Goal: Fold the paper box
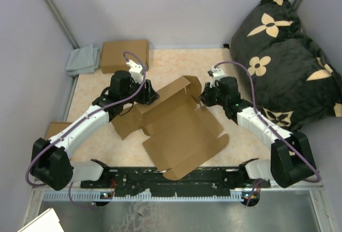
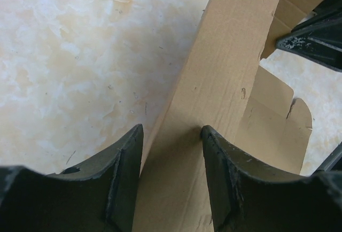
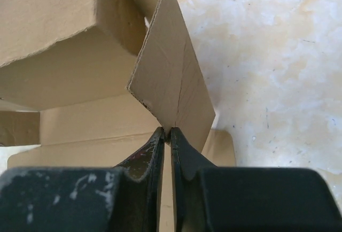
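Note:
The paper box (image 1: 179,130) is a brown cardboard blank lying half folded in the middle of the table, with its far walls raised. My left gripper (image 1: 149,94) is at the box's far left corner. In the left wrist view it is open (image 2: 171,136), and a raised cardboard wall (image 2: 224,82) runs between its fingers without being pinched. My right gripper (image 1: 204,97) is at the far right corner. In the right wrist view it is shut (image 3: 167,131) on the lower edge of an upright side flap (image 3: 171,82).
A second, closed brown box (image 1: 124,55) and a grey cloth (image 1: 84,60) sit at the back left. A black flowered cushion (image 1: 288,55) fills the right side. A piece of cardboard (image 1: 56,129) lies at the left edge. A black rail (image 1: 176,181) runs along the near edge.

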### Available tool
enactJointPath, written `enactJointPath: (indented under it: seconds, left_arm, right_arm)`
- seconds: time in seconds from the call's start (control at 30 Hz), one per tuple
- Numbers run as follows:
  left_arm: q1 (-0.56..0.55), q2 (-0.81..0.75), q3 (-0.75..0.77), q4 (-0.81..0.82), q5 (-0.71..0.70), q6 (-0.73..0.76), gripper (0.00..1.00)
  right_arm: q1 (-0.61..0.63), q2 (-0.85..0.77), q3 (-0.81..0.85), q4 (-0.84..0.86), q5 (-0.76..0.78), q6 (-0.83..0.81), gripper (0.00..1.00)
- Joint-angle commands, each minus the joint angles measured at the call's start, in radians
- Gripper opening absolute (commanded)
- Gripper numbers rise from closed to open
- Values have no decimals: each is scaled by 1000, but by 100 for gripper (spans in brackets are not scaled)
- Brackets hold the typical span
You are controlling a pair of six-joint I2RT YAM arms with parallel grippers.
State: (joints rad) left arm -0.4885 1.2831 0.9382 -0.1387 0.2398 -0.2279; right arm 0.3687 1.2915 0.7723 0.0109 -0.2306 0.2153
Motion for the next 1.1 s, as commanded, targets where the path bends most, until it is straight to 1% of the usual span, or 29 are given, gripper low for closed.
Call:
enactJointPath:
  seconds: [0.0,0.13,0.23,0.4,0.5,0.57,0.6,0.67,0.7,0.83,0.97,1.03,1.07]
  left_arm:
    - [-6,20,10,-36,27,-3,54]
    - [-6,22,9,-37,36,-5,53]
    - [-5,23,7,-36,35,-7,53]
    - [-6,23,7,-36,43,-11,52]
    - [-7,25,6,-36,48,-13,52]
    - [-7,28,5,-36,48,-11,52]
    - [-9,29,5,-36,46,-10,51]
    - [-9,27,5,-36,40,-10,51]
    - [-9,26,5,-37,37,-9,51]
    - [-9,30,8,-36,38,-8,51]
    - [-9,31,9,-36,35,-8,51]
    - [-9,29,9,-37,34,-7,51]
    - [-9,30,9,-36,35,-6,51]
  right_arm:
    - [24,-43,-10,36,-27,39,10]
    - [30,-16,-18,22,-24,40,12]
    - [40,7,-18,18,-70,27,15]
    - [73,36,-18,15,-133,-13,15]
    - [82,49,-17,29,-163,-17,18]
    - [82,54,-13,41,-184,-14,24]
    - [82,52,-12,46,-196,-11,29]
    - [82,40,-6,44,-200,-4,47]
    - [82,28,-5,42,-196,-5,50]
    - [82,-59,-15,44,-120,-26,54]
    - [74,-171,-23,29,77,-54,56]
    - [36,-220,-38,64,163,-34,56]
    - [-15,-233,-47,91,184,-8,56]
